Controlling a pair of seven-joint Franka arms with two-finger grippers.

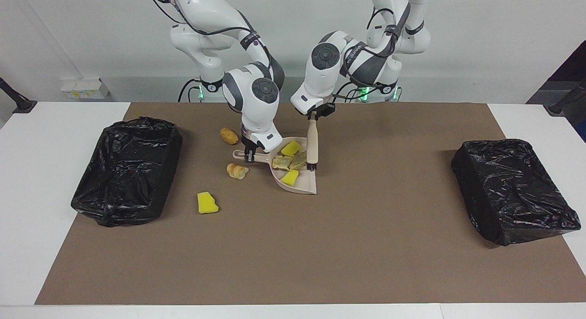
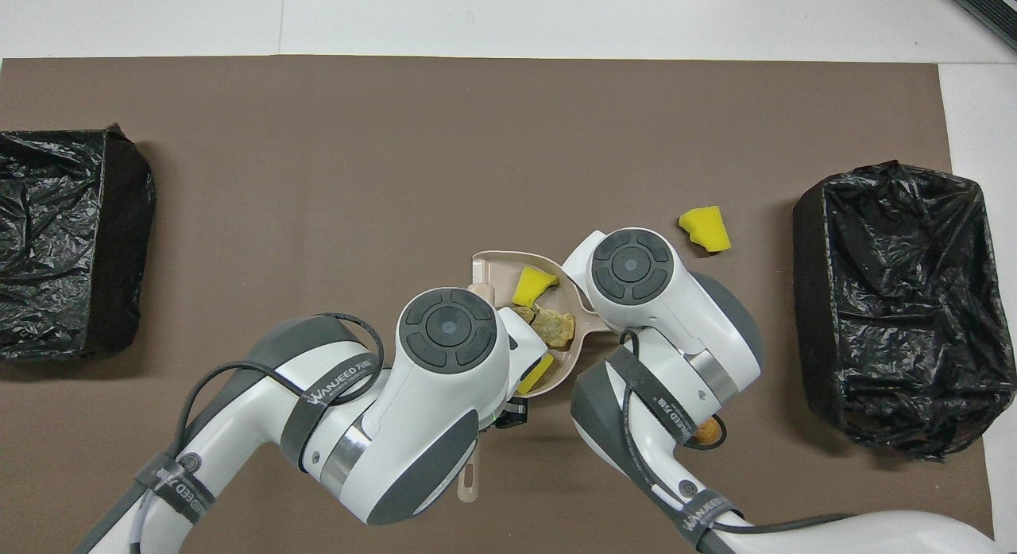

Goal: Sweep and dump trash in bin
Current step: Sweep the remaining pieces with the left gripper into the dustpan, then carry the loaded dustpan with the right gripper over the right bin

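Left gripper (image 1: pixel 312 119): clamped on beige hand brush (image 1: pixel 312 145), upright, frame centre, bristles in pan.
Right gripper (image 1: pixel 250 157): gripping beige plastic dustpan (image 1: pixel 300 184) handle.
Trash: four scraps (image 1: pixel 289 162) in pan; yellow sponge chunk (image 1: pixel 207 203), lower-left, outside.

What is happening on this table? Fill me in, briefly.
A sweep-up is under way. The right gripper is shut on the handle of the beige dustpan, which sits on the brown mat. The left gripper is shut on the hand brush, its bristles at the pan's mouth. Four scraps are in the pan. A yellow sponge chunk, a sliced bread piece and a brown bread roll lie loose on the mat, toward the open black-lined bin.
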